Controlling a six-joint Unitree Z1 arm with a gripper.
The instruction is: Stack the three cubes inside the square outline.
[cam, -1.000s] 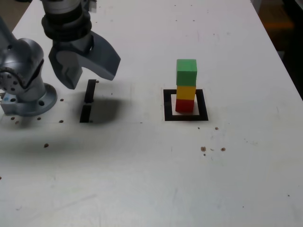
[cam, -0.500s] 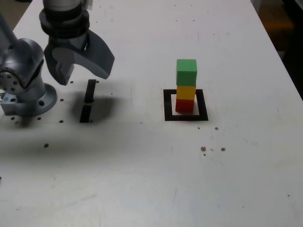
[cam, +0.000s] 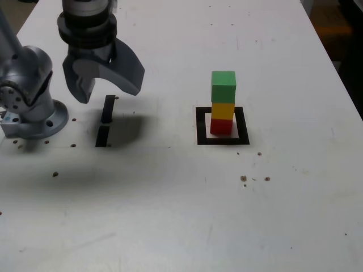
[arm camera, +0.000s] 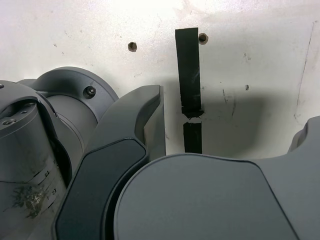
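On the white table (cam: 181, 215), the three cubes stood as one upright tower inside the square outline (cam: 201, 127). The red cube (cam: 221, 126) sat at the bottom on the white centre of the mark, the yellow cube (cam: 223, 110) rested directly on it, and the green cube (cam: 223, 86) topped the pile. The tower looked straight, its faces roughly in line, with the black border showing all round its foot.

Well apart from the tower, toward nine o'clock of it in the exterior view, the tool (cam: 105, 88) hung above the table with its grey jaws spread wide and nothing between them. Below it, at about six o'clock of its tips in that view, lay two short black strips (cam: 105, 120) set end to end on the table, under the tool's shadow. The wrist view showed the same strips (arm camera: 189, 90) between the parted jaws, with a small gap where they met. The arm's grey base (cam: 31, 107) stood at nine o'clock of the strips in the exterior view. A few small dark specks (cam: 244, 178) dotted the table at about five o'clock of the outline.
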